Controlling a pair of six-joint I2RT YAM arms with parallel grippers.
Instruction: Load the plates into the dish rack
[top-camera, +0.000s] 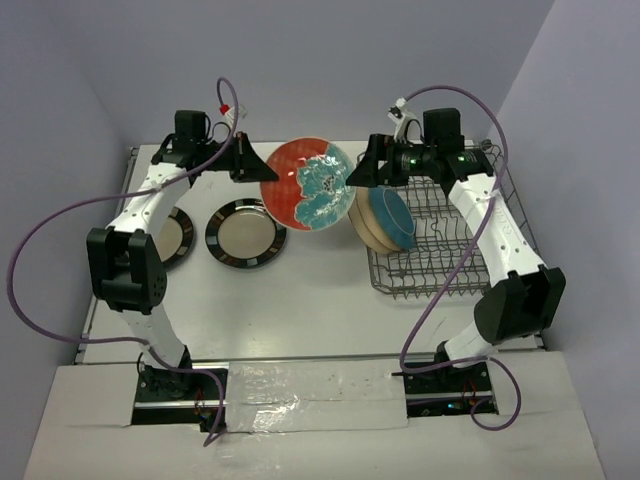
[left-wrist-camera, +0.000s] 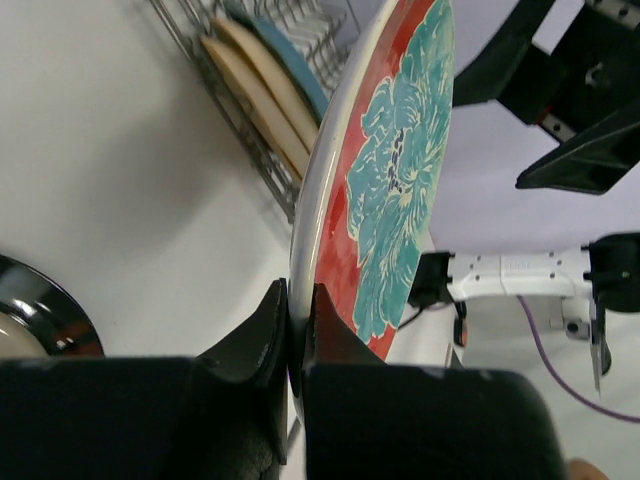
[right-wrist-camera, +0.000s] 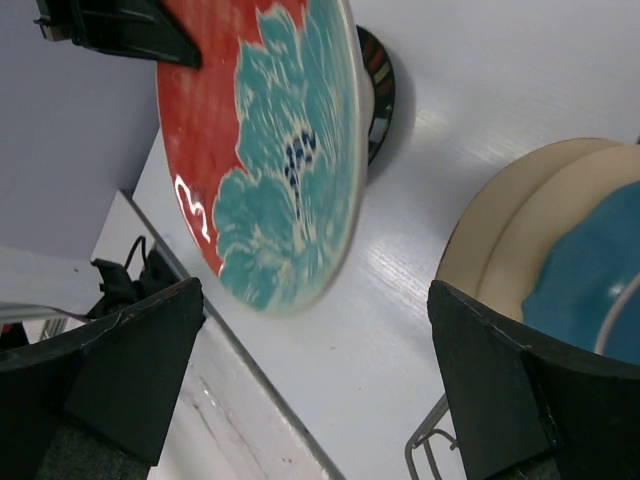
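The red plate (top-camera: 310, 185) with the blue-green flower is held in the air above the far middle of the bench (top-camera: 330, 320), between the two arms and just left of the dish rack (top-camera: 400, 275). It is tilted, nearer flat than on edge, its decorated face turned toward the top external camera. The left arm (top-camera: 150, 200) reaches in from the left. Its jaws are closed tight on the plate's left rim, with one finger (left-wrist-camera: 250, 340) on the back of the plate and the other on the painted face. The right arm (top-camera: 490, 220) reaches over the rack to the plate's right rim. Its jaws stand wide open and grip nothing. In the right wrist view both fingers (right-wrist-camera: 120, 370) sit well to either side of the plate's lower edge without touching it. The rack sits on the right side of the bench and holds three plates leaning together at its left end: two beige plates (top-camera: 362, 222) and a teal plate (top-camera: 392, 218) to their right. Two dark striped-rim plates lie flat on the bench to the left of the rack. One (top-camera: 245, 235) is below the held plate; the other (top-camera: 175, 238) is partly hidden under the left arm.
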